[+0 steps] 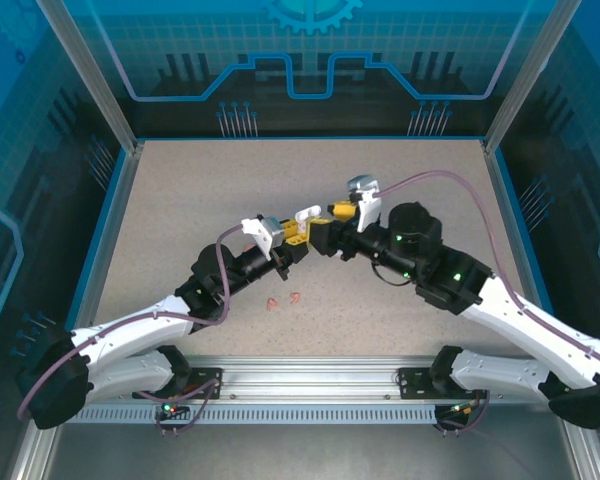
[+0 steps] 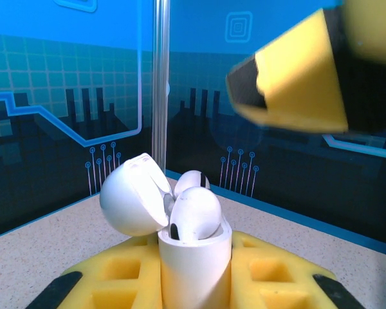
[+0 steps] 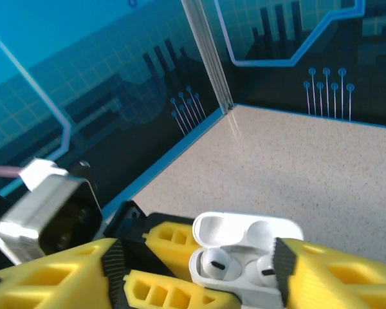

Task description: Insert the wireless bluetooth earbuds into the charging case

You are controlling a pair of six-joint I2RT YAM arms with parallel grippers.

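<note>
Case: upright, lid open, clenched in left hand above mid-table, steadied for loading.
White earbuds: two, seated inside.
Right hand: released, just beside the case.
Salmon earbuds: loose, nearer.

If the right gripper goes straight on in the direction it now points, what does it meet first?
Probably the open charging case, which the left gripper holds just ahead of the right gripper; exact depth is unclear.
</note>
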